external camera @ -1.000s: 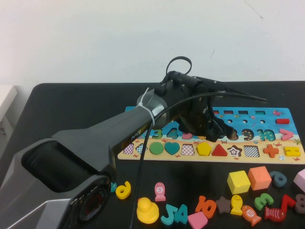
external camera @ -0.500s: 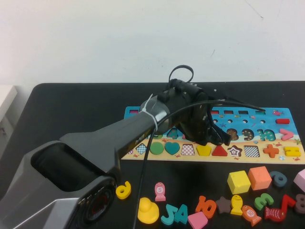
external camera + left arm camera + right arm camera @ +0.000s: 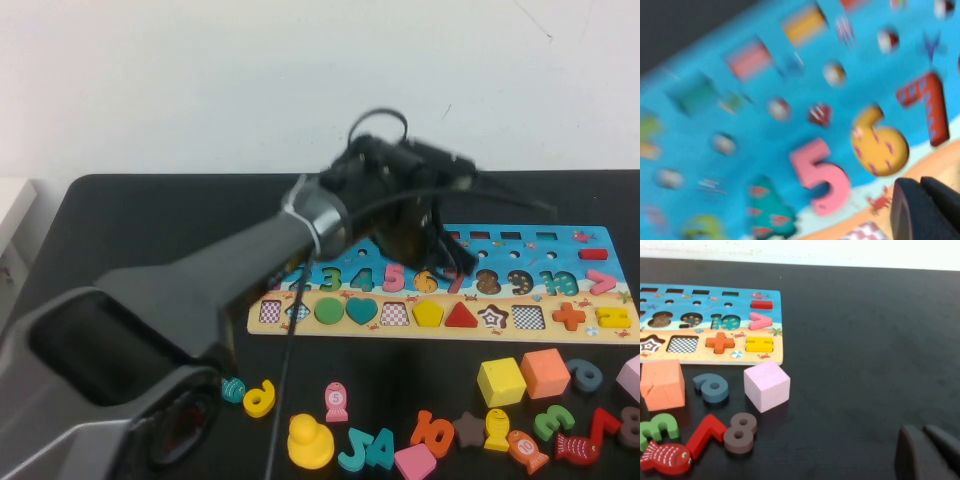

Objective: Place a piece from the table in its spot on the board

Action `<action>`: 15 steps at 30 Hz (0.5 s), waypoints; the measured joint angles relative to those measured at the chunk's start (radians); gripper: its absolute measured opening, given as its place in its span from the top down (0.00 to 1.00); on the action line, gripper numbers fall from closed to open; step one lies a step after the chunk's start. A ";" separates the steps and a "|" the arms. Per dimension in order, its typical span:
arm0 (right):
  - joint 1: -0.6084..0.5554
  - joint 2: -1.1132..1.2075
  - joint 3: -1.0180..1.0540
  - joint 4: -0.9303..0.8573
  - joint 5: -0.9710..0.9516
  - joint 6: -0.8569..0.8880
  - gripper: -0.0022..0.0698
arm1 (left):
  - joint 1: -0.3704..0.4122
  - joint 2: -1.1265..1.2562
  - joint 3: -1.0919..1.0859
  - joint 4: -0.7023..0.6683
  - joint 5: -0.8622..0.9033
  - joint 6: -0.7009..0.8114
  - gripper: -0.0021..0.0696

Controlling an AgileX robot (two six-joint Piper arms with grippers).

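Pentagon piece, small and yellow, sits flush in its slot in the shape row of the board, between a checkered empty slot and the red triangle, so the placing looks done. Above the number row hangs the left gripper, its fingers clenched together on nothing, clear of the piece. Off at the table's right, the right gripper is held up in the air, fingers together, empty, apparently parked.

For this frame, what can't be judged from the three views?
- High view: the left gripper, shut above the board, is motion-blurred.
- Left wrist view: board smeared by motion; the yellow pentagon falls outside it.
- Right wrist view: right gripper cut by the frame edge; fingers together over the table.
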 joint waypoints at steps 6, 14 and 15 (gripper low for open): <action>0.000 0.000 0.000 0.000 0.000 0.000 0.94 | 0.000 -0.168 0.000 0.104 0.029 -0.015 0.97; 0.000 0.000 0.000 0.000 0.000 0.000 0.94 | 0.000 -0.444 0.000 0.142 0.121 0.058 0.97; 0.000 0.000 0.000 0.000 0.000 0.000 0.94 | 0.000 -0.476 0.000 0.151 0.132 0.065 0.97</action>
